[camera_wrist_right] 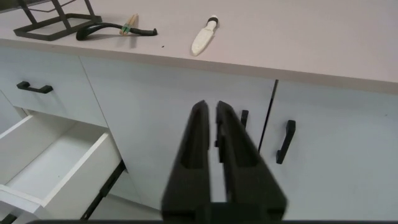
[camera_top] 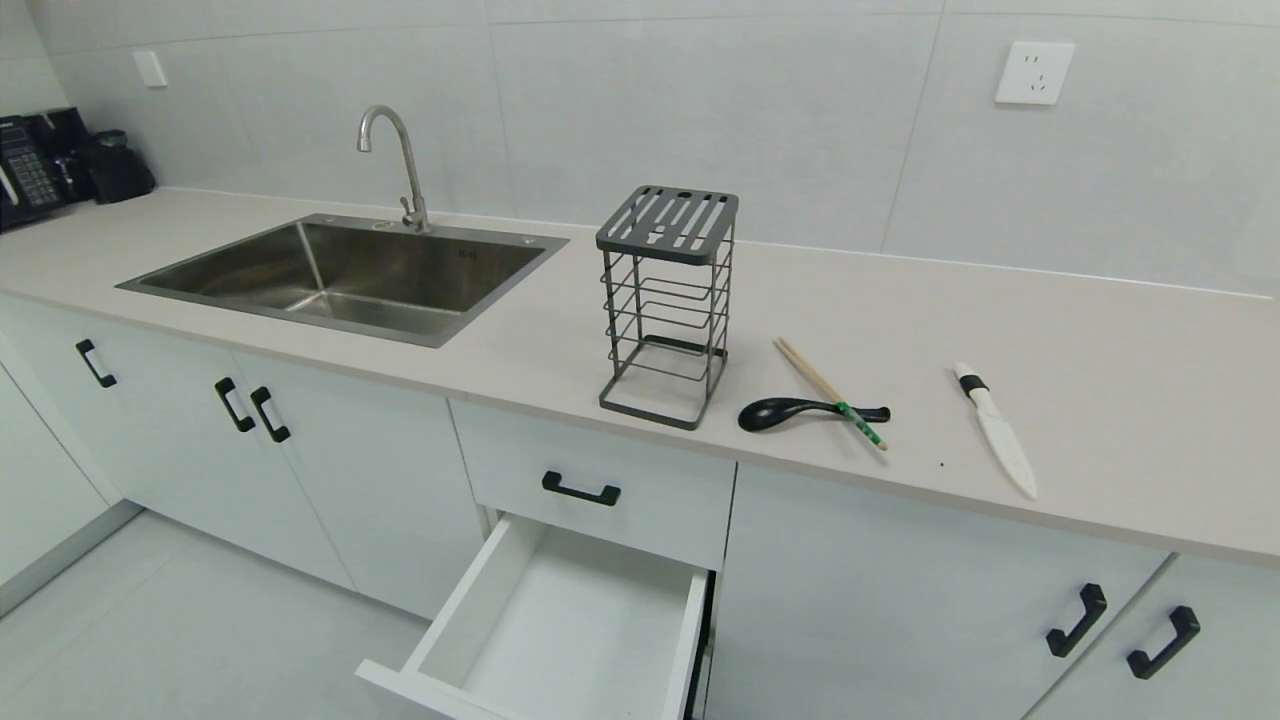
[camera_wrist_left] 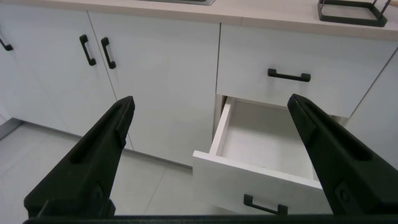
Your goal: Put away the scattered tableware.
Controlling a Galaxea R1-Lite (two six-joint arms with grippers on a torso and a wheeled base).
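Note:
A black spoon [camera_top: 790,411] lies on the counter just right of the wire rack [camera_top: 665,305]. A pair of chopsticks [camera_top: 825,389] rests across the spoon's handle. Farther right lies a white knife [camera_top: 995,428] with a black band. Below the rack a white drawer [camera_top: 570,620] stands pulled out with nothing in it. My left gripper [camera_wrist_left: 211,102] is open, held low in front of the cabinets and facing the drawer [camera_wrist_left: 267,146]. My right gripper [camera_wrist_right: 211,107] is shut on nothing, low before the cabinet doors, with the spoon [camera_wrist_right: 102,30], chopsticks [camera_wrist_right: 130,23] and knife [camera_wrist_right: 204,37] above it.
A steel sink [camera_top: 350,275] with a tap is set into the counter's left part. A black appliance [camera_top: 40,160] stands at the far left by the wall. Cabinet doors with black handles [camera_top: 1078,620] run under the counter. Bare counter stretches behind and right of the knife.

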